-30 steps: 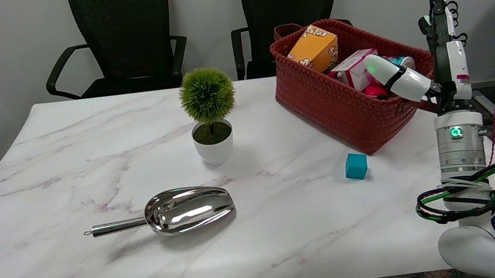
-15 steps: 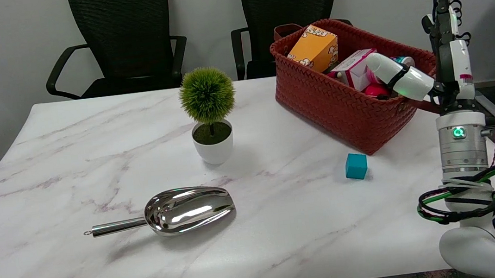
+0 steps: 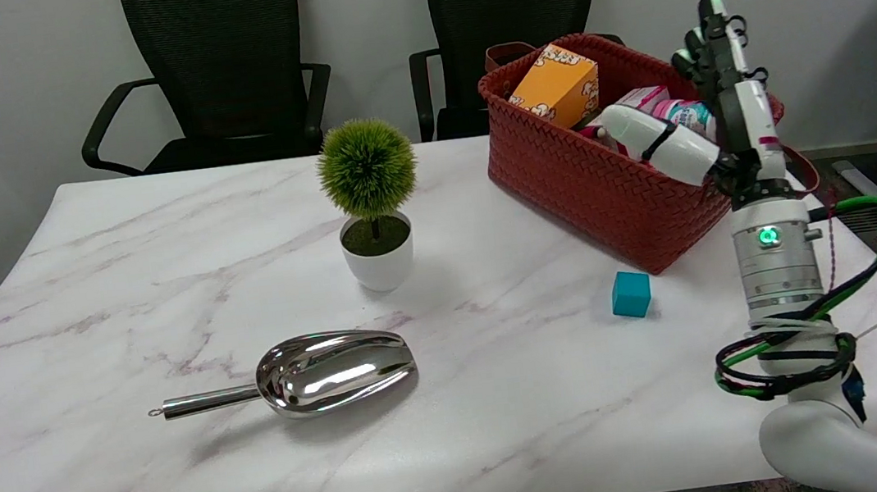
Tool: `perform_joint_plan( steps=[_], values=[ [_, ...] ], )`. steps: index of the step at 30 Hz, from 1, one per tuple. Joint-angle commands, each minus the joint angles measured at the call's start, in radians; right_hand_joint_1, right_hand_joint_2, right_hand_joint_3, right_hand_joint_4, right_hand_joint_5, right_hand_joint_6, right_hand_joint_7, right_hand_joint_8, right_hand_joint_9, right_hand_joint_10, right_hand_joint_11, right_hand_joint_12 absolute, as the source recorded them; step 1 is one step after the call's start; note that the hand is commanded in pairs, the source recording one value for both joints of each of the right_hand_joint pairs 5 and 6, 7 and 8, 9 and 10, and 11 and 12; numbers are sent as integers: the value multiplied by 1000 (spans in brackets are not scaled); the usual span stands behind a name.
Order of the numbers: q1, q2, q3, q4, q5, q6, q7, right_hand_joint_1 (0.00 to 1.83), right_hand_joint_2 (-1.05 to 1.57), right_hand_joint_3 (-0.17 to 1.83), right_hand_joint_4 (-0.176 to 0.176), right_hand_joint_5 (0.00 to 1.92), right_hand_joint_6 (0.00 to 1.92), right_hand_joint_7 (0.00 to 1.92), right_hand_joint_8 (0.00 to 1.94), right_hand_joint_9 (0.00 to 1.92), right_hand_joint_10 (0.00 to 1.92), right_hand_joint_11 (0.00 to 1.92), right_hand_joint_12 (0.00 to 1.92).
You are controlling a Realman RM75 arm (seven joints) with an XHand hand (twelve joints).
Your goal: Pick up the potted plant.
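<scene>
My right hand (image 3: pixel 708 112) is raised in front of the basket (image 3: pixel 604 177), fingers spread wide, holding nothing; the potted plant (image 3: pixel 372 204) stands well apart on the surface (image 3: pixel 124 315).

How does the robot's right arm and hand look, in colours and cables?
The right hand is black and white, its fingers green-tipped. Below it sits a silver metal wrist cylinder with a green light, then a white arm. Green and black cables loop around the arm.

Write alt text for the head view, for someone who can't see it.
A robot's right hand hangs open in the air by a red basket, far from the potted plant standing mid-table. A metal scoop and teal cube lie nearer.
</scene>
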Motion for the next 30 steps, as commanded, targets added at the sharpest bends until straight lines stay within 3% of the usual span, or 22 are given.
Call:
perform_joint_plan(
  steps=[1,8,15,23,30],
  values=[
    [63,-90,-80,26,15,-200,16,837,730,-175,0,0,0,18,18,145,145,270,270],
    [77,-95,-97,29,15,-255,24,843,752,-175,0,0,0,19,19,145,145,279,279],
    [111,-136,-89,9,15,-417,26,822,768,-175,0,0,0,15,15,139,139,275,275],
    [167,-200,-118,-81,12,-429,76,812,769,-175,0,0,0,10,10,132,132,267,267],
    [273,-200,-191,-198,15,-429,151,812,766,-175,0,0,0,16,16,143,143,309,309]
  ],
)
